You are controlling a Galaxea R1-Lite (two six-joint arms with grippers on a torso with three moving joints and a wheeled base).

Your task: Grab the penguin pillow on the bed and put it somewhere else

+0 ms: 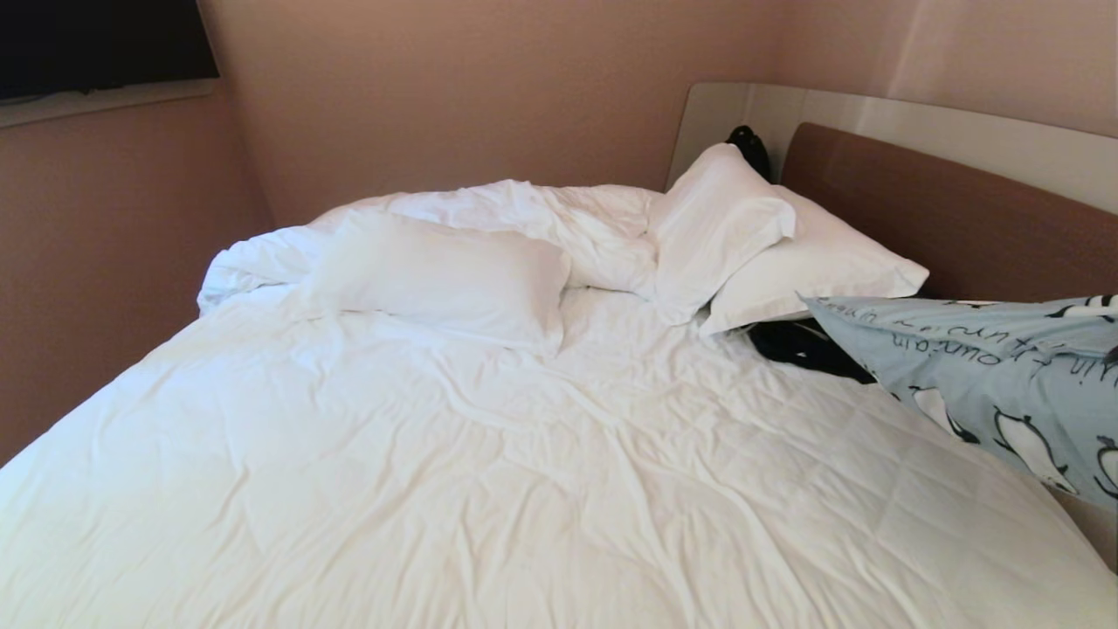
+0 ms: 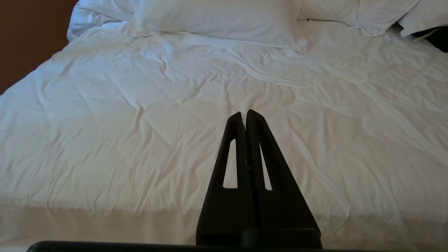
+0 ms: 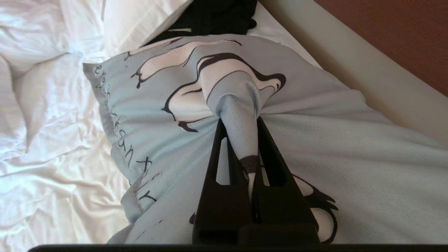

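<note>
My right claw (image 3: 241,122) is clamped tight on a pinched fold of the penguin pillow (image 3: 315,140), the pale blue cloth bunched up between its two black fingers (image 3: 269,157). From that grip the pillow spreads out ahead of the claw, its penguin print and dark script facing me. In the head view I see the penguin pillow (image 1: 1004,376) at the right edge of the bed (image 1: 489,472), its corner pointing toward the white pillows (image 1: 786,253), just in front of the brown headboard (image 1: 943,210). A dark object (image 1: 803,345) lies beneath it. My left claw (image 2: 244,117) hangs over the white duvet (image 2: 140,133), fingers pressed together, holding nothing.
</note>
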